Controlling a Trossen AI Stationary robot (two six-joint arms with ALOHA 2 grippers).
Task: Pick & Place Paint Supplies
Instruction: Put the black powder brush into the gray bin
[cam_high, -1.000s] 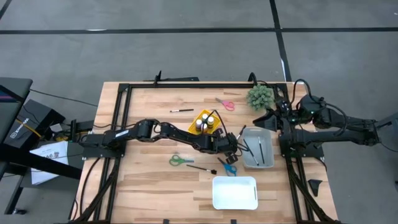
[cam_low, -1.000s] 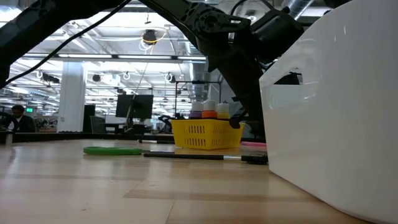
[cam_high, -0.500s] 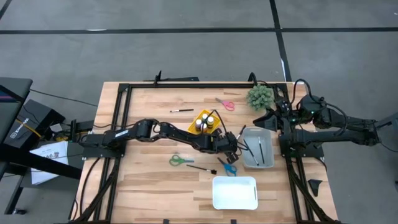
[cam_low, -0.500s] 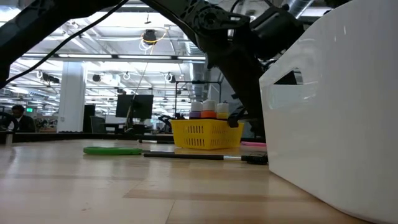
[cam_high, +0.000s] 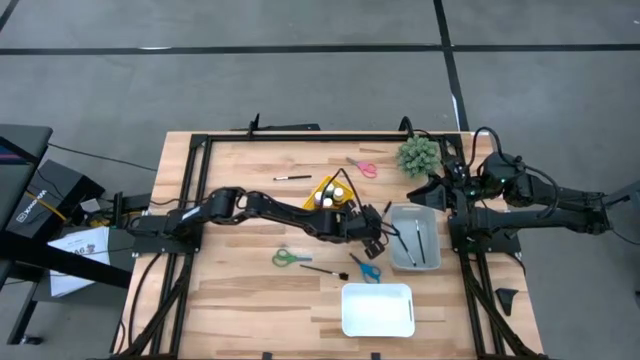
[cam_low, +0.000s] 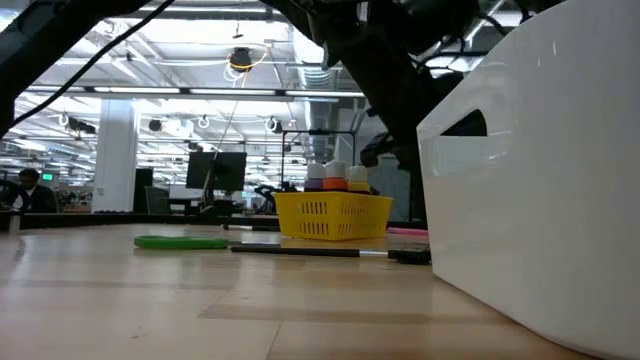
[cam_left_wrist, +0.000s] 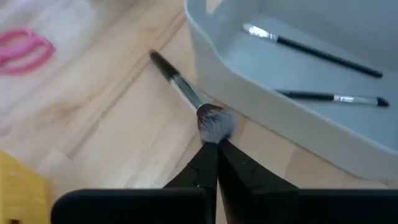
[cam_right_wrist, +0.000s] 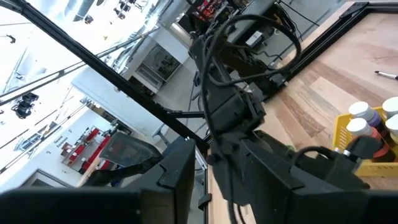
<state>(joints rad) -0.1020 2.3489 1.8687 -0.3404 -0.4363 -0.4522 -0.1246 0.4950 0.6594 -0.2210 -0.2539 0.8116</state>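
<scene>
left gripper (cam_left_wrist: 211, 146), jaws pinching the soft bristle end of a light, stiff brush (cam_left_wrist: 180, 87) beside the grey tray (cam_left_wrist: 273, 112) on the desk; its handle looks the safer hold.

Both arms are dark, near-black, built of jointed tubular segments with rounded housings at the joints. The left arm (cam_high: 270, 212) has black cables trailing from its base. The right arm (cam_high: 540, 200) carries looped black cables around its wrist housing, with a small green light among them. The left gripper (cam_left_wrist: 217, 155) has two matte black wedge-shaped fingers tapering to narrow tips. Black rails frame the table.
</scene>
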